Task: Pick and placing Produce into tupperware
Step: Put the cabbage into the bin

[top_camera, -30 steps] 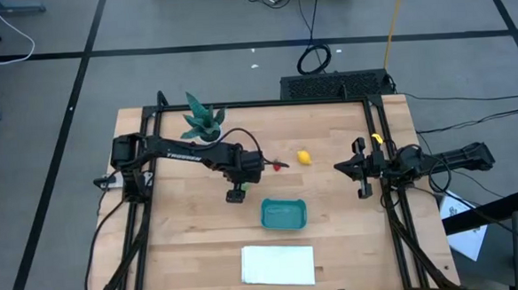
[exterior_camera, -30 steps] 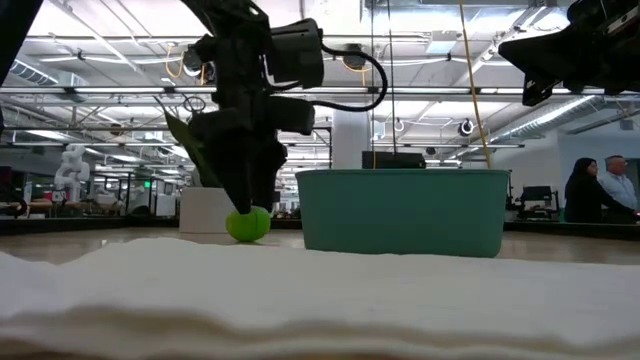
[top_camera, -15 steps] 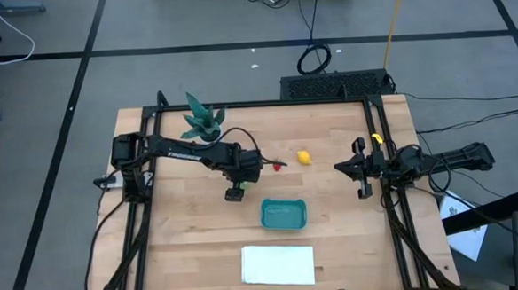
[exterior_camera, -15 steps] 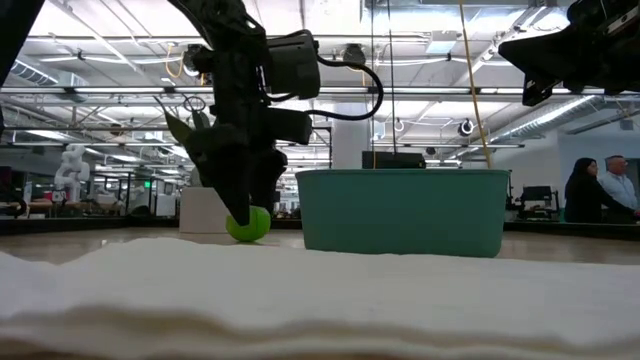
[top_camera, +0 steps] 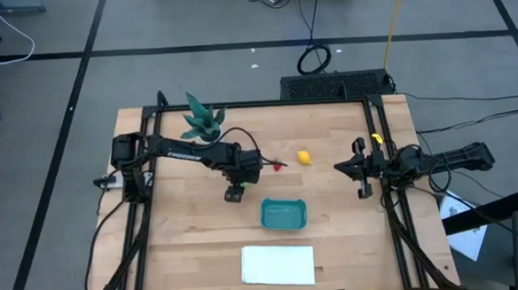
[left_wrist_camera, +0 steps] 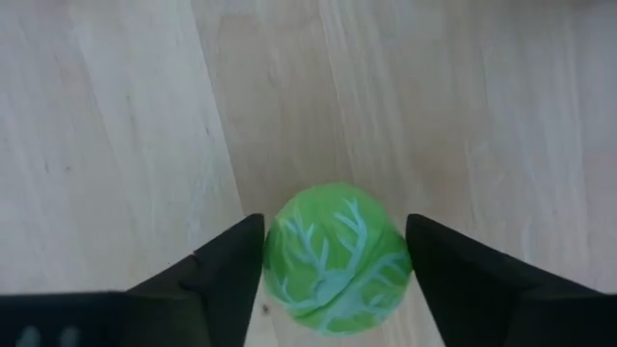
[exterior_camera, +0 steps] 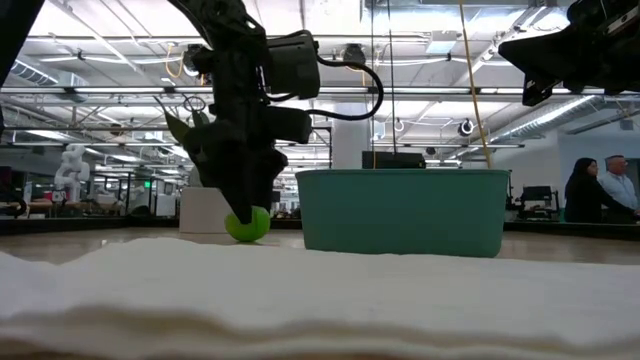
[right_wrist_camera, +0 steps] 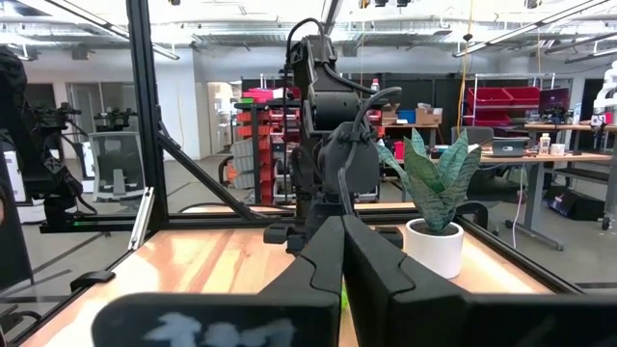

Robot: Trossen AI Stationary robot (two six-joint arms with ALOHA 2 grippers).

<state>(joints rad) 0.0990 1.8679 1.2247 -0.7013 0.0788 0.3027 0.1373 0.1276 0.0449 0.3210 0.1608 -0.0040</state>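
- Nothing is in the tub (top_camera: 283, 214) yet; it sits empty near the counter (top_camera: 184, 247) middle.
- The left tool (left_wrist_camera: 333, 265) is down on the counter, fingers (left_wrist_camera: 231, 265) either side of the green piece (left_wrist_camera: 335, 258), almost touching, not clearly pinching.
- The strawberry (top_camera: 278, 166) and lemon (top_camera: 304, 157) lie beyond, untouched; all three remain to move.
- The right tool (top_camera: 360, 177) waits at the right edge, pressed together.
- Against the earlier frames, the left fingers have narrowed around the green piece; nothing else has shifted.

bare wood around tupperware (top_camera: 283, 215) | left pincer (top_camera: 234, 194) beside it | white sheet (top_camera: 278, 264) near
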